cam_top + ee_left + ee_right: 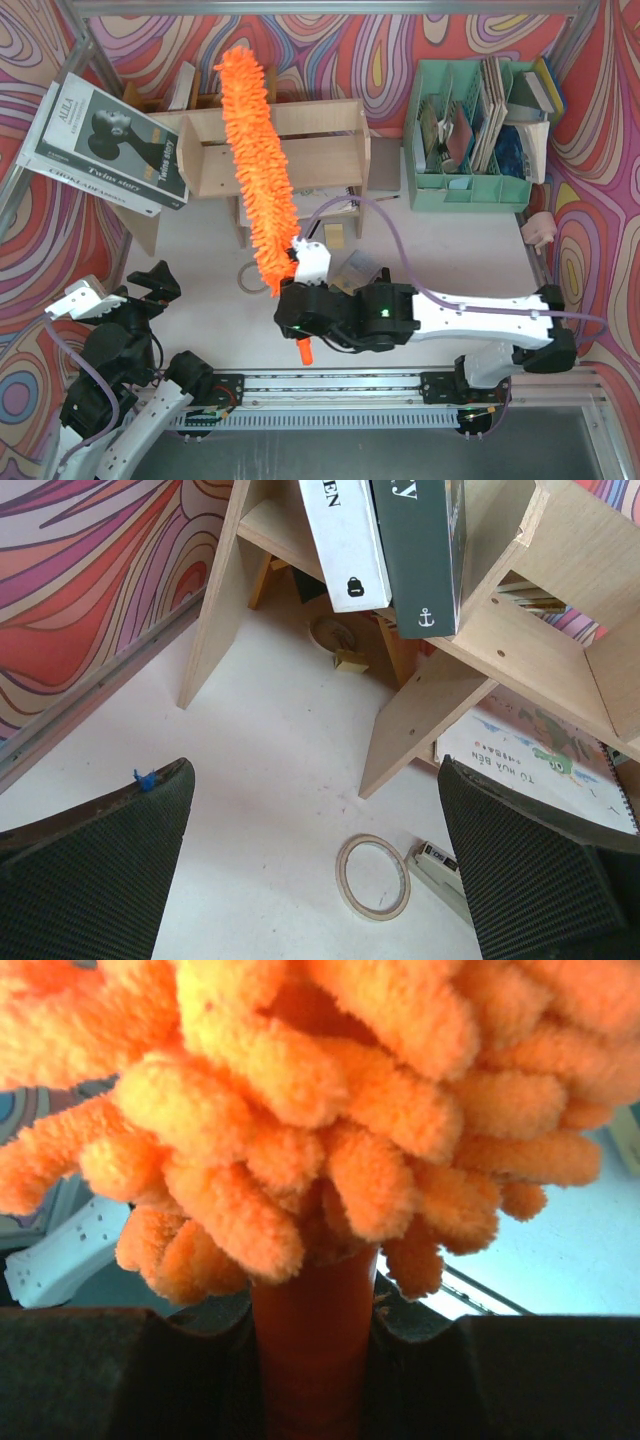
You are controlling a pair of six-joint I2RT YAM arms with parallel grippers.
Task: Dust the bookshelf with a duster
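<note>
The duster (258,160), long, fluffy and bright orange, slants up from my right gripper (297,300) across the top of the light plywood bookshelf (320,125). Its tip reaches past the shelf's back edge. In the right wrist view the right gripper (312,1350) is shut on the orange handle (312,1285), and the fluffy head (330,1110) fills the frame above. The handle's end (305,350) sticks out behind the gripper. My left gripper (120,292) hangs open at the near left, holding nothing. Its wrist view shows the wide gap of the left gripper (312,780) and a shelf leg (425,725).
A large book (105,140) leans on the shelf's left end. Books (385,550) hang over the lower tier. A tape ring (373,877), a small white device (440,865) and a spiral notebook (540,750) lie by the legs. A mint-green organiser (470,185) stands at the right.
</note>
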